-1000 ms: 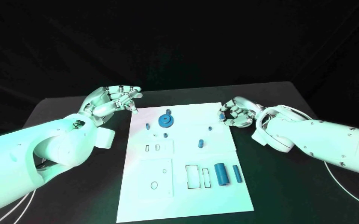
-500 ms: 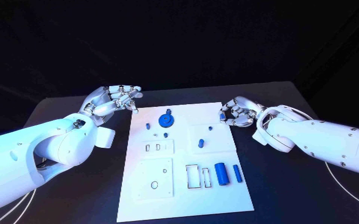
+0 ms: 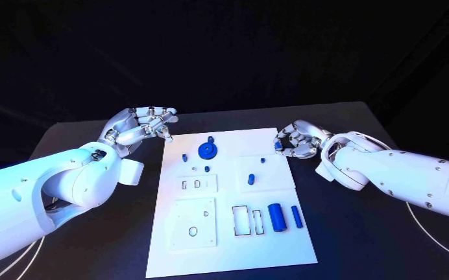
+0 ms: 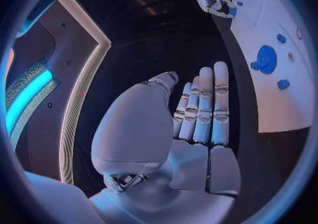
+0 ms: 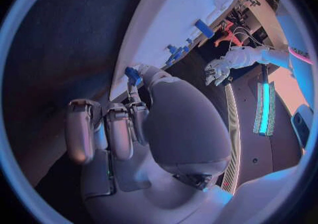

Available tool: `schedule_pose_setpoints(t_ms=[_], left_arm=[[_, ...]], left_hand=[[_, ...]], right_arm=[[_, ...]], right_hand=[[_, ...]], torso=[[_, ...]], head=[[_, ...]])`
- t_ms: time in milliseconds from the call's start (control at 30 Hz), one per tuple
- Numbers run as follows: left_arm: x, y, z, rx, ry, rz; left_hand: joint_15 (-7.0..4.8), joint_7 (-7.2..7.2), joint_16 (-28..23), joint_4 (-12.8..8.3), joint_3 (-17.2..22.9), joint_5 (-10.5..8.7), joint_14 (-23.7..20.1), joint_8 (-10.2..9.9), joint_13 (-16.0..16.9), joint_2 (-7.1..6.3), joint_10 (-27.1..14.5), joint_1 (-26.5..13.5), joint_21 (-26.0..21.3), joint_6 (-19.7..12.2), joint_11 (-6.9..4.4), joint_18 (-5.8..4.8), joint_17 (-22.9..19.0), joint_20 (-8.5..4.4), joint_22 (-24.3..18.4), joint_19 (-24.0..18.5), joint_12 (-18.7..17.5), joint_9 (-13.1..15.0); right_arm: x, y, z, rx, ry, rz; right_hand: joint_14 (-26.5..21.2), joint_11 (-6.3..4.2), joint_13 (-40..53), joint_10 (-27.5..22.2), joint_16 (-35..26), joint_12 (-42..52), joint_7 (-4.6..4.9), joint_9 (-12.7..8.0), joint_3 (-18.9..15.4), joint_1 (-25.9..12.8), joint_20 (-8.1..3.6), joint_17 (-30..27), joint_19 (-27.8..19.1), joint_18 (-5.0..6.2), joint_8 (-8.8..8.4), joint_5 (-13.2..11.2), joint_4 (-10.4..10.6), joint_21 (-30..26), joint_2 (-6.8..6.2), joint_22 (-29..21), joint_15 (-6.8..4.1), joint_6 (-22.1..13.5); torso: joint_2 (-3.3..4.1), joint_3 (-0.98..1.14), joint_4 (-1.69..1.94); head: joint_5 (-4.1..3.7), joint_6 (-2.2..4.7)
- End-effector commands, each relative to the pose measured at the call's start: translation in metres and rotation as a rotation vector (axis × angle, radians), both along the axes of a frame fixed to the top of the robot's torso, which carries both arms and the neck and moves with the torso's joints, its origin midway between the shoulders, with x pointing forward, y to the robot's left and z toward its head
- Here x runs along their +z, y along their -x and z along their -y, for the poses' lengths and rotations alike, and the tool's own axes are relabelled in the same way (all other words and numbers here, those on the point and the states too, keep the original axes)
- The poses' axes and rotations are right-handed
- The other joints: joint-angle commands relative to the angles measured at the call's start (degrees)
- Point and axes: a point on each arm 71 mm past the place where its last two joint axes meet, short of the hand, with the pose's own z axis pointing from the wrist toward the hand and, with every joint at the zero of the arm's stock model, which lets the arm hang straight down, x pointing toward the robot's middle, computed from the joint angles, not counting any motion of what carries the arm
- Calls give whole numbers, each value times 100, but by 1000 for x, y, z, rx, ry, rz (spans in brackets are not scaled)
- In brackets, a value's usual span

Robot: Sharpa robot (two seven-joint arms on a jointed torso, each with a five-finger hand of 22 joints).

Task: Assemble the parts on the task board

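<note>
Nothing on the board has moved since a second ago: both arms and every blue piece sit where they were, so the assembly has not advanced in that time.

The white board point(image 3: 234, 228) lies in the middle of the frame on the black counter point(image 3: 374, 241). On it, a round blue disc point(image 3: 207, 150) sits in the upper part, with small blue pegs point(image 3: 185, 157) just beside it to the left and below. A short blue piece point(image 3: 251, 178) lies near the centre, and two blue cylinders point(image 3: 276, 217) rest side by side at the lower right of the board, next to two narrow rectangular slots point(image 3: 241, 220).

The right robot hand point(image 3: 298, 141) hovers at the board's upper right edge with its fingers curled in; the right wrist view shows a small blue part point(image 5: 133, 75) pinched at its fingertips. The left robot hand point(image 3: 142, 124) hangs off the board's upper left corner. The head view seems to show its fingers bent, the left wrist view shows them straight and side by side, and nothing lies in them.

With the right hand already holding a piece, the likely next step is carrying it to its seat on the board; which hole it belongs to I cannot tell.
</note>
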Motion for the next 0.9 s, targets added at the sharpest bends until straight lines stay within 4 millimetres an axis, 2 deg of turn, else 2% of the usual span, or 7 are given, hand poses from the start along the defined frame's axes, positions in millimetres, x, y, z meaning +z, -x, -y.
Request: schedule_pose_setpoints(t_ms=[33, 167, 333, 367, 433, 600, 900], left_arm=[[1, 0, 2, -21, 6, 11], [1, 1, 2, -21, 6, 10], [2, 1, 2, -21, 6, 10], [2, 1, 2, -21, 6, 10], [2, 1, 2, -20, 6, 10], [2, 1, 1, -20, 6, 10], [2, 1, 1, -20, 5, 10]], left_hand=[[3, 16, 27, 0, 29, -13, -41, -14, 3, -27, 0, -6, 22, -2, 4, 81, 4, 20, 6, -38, -16, 9], [6, 19, 27, 8, 40, -16, -44, -14, 4, -34, -4, -14, 35, -6, 7, 80, 2, 22, 14, -49, -16, 10], [6, 19, 27, 8, 40, -16, -44, -14, 4, -34, -4, -14, 35, -6, 7, 80, 2, 22, 14, -49, -16, 10], [6, 19, 27, 8, 40, -16, -44, -14, 4, -34, -4, -14, 35, -6, 7, 80, 2, 22, 14, -49, -16, 10], [6, 19, 27, 8, 40, -16, -44, -14, 4, -34, -4, -14, 35, -6, 7, 80, 2, 22, 14, -49, -16, 10], [6, 19, 27, 8, 40, -16, -44, -14, 4, -34, -4, -14, 35, -6, 7, 80, 2, 22, 14, -49, -16, 10], [6, 19, 27, 8, 40, -16, -44, -14, 4, -34, -4, -14, 35, -6, 7, 80, 2, 22, 14, -49, -16, 10]], right_arm=[[0, 0, 0, 3, -3, 3], [0, 0, 0, 7, -4, 3], [1, 0, -1, 13, -9, 15], [1, 0, -1, 13, -10, 19], [2, 0, -1, 9, -12, 28], [3, -1, 0, -12, -12, 56], [7, -2, -4, -39, -12, 103]], right_hand=[[585, -20, 894, 65, 37, 17, 2, -6, 20, -16, -29, 1469, 199, -70, 23, -35, 14, 21, -26, 922, -28, -17], [586, -33, 910, 80, 39, 33, -18, 8, 67, 7, -32, 1473, 203, -72, 73, -70, 6, 25, 15, 928, -34, 47], [592, -186, 966, 142, 49, 89, -204, 149, 205, 56, -130, 1494, 231, -82, 448, -257, -58, 68, 139, 972, -164, 462], [593, -201, 972, 149, 51, 94, -220, 162, 216, 55, -143, 1498, 236, -84, 480, -276, -63, 77, 149, 980, -177, 481], [595, -283, 985, 166, 55, 106, -317, 240, 267, 54, -201, 1505, 250, -90, 665, -370, -88, 99, 200, 1002, -244, 615], [596, -370, 1022, 208, 56, 137, -410, 349, 302, -66, -291, 1508, 284, -106, 921, -570, -62, 153, 207, 1052, -328, 596], [596, -380, 1034, 221, 55, 147, -415, 375, 308, -127, -306, 1507, 310, -119, 992, -640, -32, 198, 206, 1089, -336, 552]], torso=[[2, -1, 3], [1, -1, 3], [2, -1, 1], [2, 0, 0], [0, -1, -1], [5, 0, 4], [-3, -2, 5]], head=[[-2, 0], [-3, 1], [-2, 2], [-2, 3], [-2, 3], [-6, 4], [-2, 4]])
